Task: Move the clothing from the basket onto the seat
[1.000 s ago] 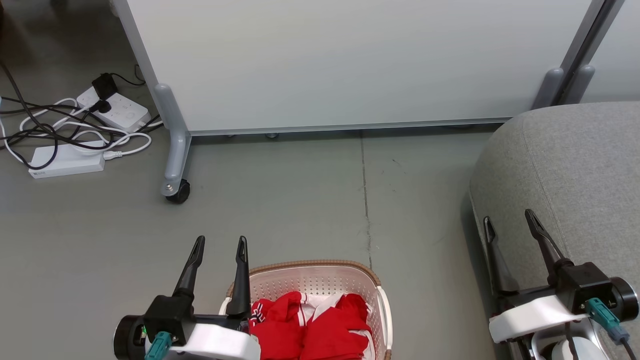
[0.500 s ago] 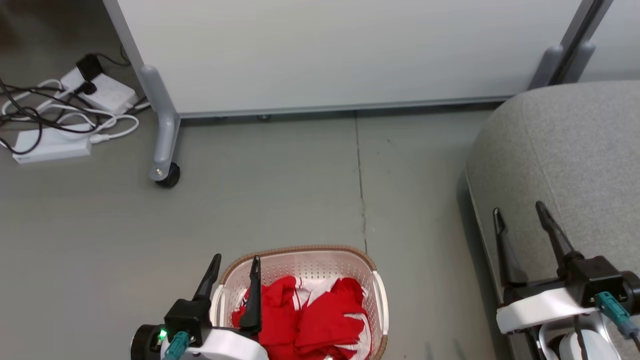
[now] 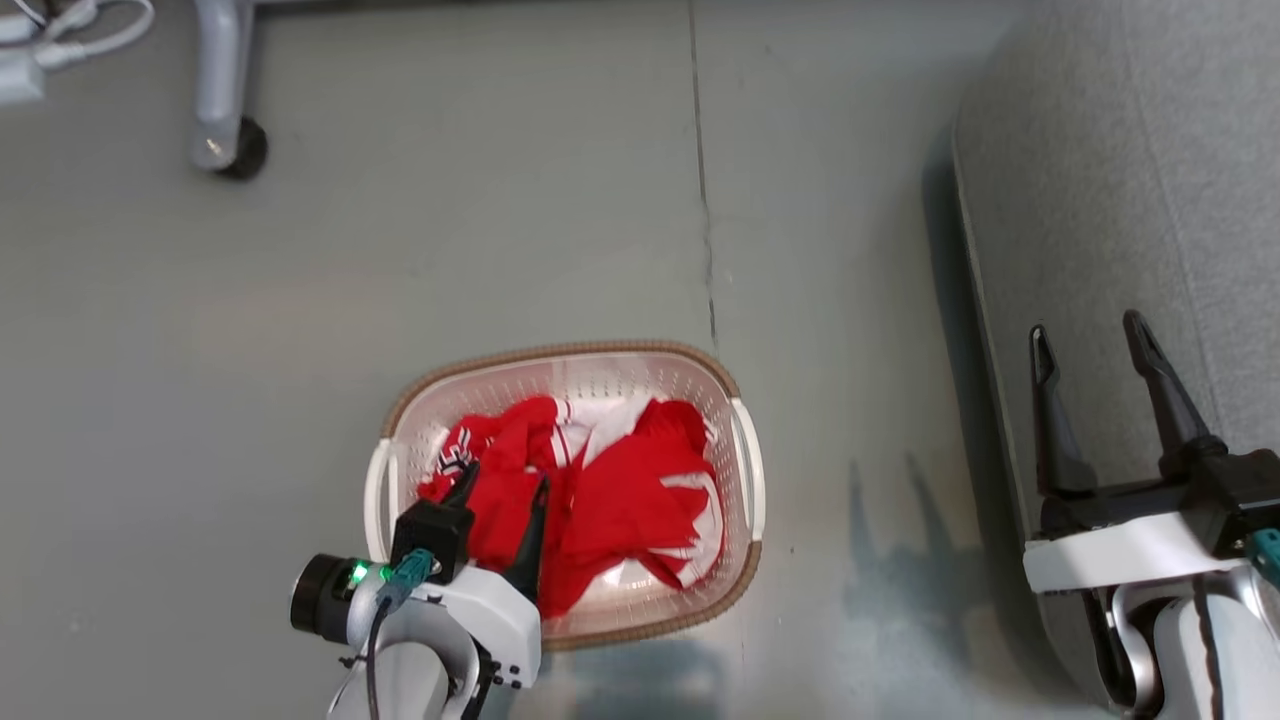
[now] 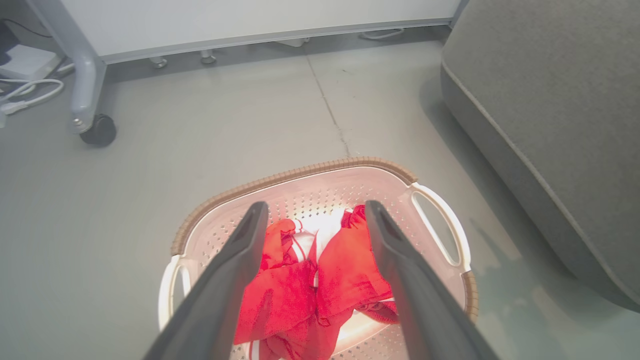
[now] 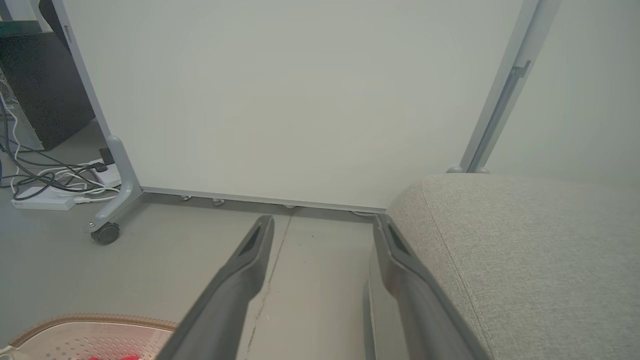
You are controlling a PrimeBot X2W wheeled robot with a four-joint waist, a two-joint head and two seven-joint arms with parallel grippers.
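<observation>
The left claw (image 3: 504, 478), fingers spread wide, hangs over the red clothing (image 3: 620, 500) heaped in the basket (image 3: 560, 352) on the floor (image 3: 300, 300), while the right claw (image 3: 1088, 328), equally wide and empty, hovers at the grey seat (image 3: 1100, 150) edge.

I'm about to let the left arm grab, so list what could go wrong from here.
The clothes lie in one tangled heap; the open left gripper may pinch only a fold, which could slip out.
Its fingers hang over the basket and might snag its wall and drag it.
Bare floor separates basket and seat; trailing cloth could drop there.
</observation>
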